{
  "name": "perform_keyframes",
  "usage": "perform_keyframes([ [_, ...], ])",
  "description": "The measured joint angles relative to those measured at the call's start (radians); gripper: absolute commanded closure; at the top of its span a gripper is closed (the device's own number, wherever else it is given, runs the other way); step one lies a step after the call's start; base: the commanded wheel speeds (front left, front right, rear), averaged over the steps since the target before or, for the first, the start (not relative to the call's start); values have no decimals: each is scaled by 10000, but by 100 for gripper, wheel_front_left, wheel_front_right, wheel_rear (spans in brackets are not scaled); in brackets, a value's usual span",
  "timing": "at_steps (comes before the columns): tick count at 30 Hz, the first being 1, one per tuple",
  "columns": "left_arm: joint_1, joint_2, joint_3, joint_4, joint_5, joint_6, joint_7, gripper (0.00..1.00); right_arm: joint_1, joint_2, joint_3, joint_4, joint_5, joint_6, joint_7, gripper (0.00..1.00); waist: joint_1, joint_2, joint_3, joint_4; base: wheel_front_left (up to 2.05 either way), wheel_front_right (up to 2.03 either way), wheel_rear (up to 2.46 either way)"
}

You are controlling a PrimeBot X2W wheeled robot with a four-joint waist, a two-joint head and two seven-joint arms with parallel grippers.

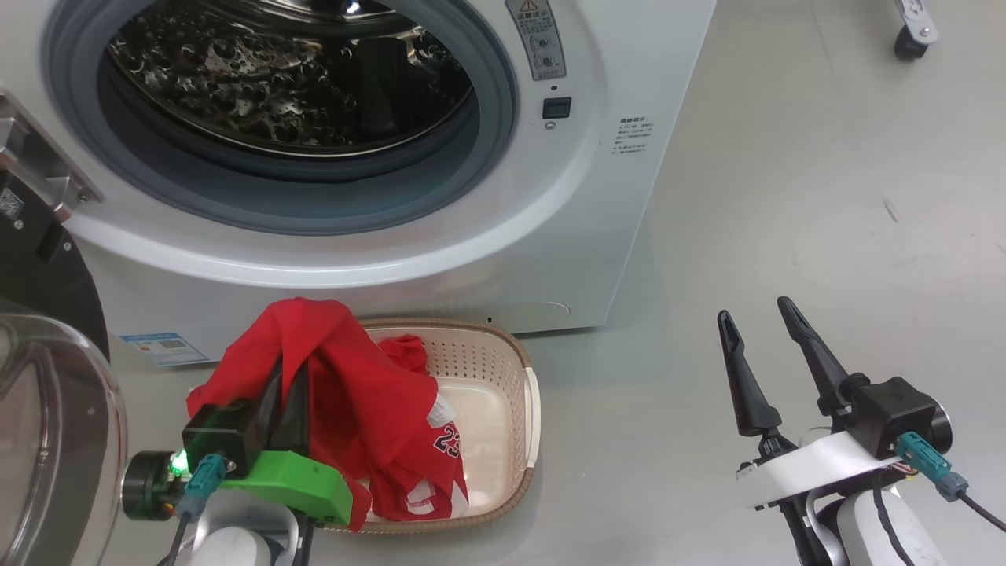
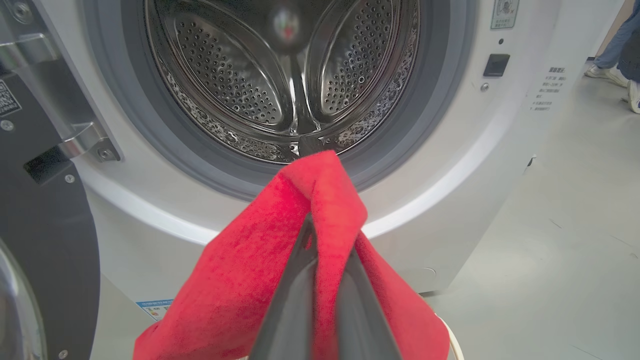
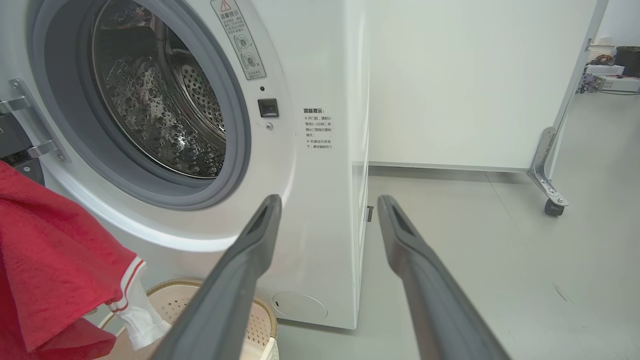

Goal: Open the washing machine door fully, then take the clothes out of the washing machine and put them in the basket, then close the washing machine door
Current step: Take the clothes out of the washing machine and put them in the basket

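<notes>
The white washing machine (image 1: 503,236) stands with its steel drum (image 2: 290,75) bare inside. Its black door (image 1: 31,259) with the clear glass bowl (image 1: 47,440) hangs swung out at the left. The red clothes (image 1: 361,401) hang over the cream basket (image 1: 523,393) on the floor in front, their lower part lying inside it. My left gripper (image 1: 289,369) is shut on a fold of the red clothes (image 2: 320,200), fabric draped over its fingers. My right gripper (image 1: 754,310) stands open to the right of the machine, nothing between its fingers (image 3: 250,245).
Grey floor stretches to the right of the machine. A white panel on a castor (image 3: 552,207) stands behind and to the right. A person's feet (image 2: 612,75) show at the far right of the left wrist view.
</notes>
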Motion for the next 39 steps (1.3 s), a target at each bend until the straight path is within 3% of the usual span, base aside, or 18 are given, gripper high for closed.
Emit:
perform_keyframes([
  [10,-189,-67,-385,1404,-345,-155,422,100,-87,12,71,-401,0,2,6,0,0,0,595,-304,0,0,0],
  [21,-2465,-123,-566,3108,-311,-274,658,100,-730,21,247,-777,6,12,59,0,0,0,1859,-712,0,0,0],
  [38,-3935,-140,-268,6178,-506,-458,1450,100,-1568,52,493,-736,176,25,58,0,1,0,3366,-1503,0,0,0],
  [39,-4030,-142,-253,6343,-527,-464,1465,84,-1596,54,481,-698,176,25,56,0,1,0,3419,-1545,0,0,0],
])
